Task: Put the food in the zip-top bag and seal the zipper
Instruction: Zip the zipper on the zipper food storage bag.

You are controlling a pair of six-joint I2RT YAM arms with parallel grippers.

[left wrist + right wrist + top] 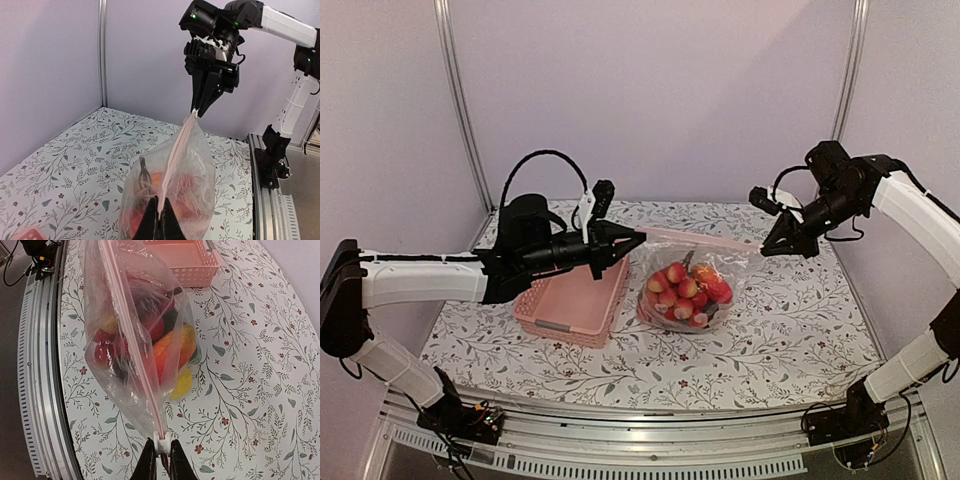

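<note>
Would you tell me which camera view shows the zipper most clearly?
Right wrist: the zipper runs close up, nearly whole, straight toward the camera's own fingers. Left wrist shows it foreshortened, edge-on; top external shows only a thin, distant pale line.

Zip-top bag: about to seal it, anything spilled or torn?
Nothing stands out: the food sits inside the zip-top bag, whose zipper runs straight between the left hand and right hand. No tear shows.
</note>
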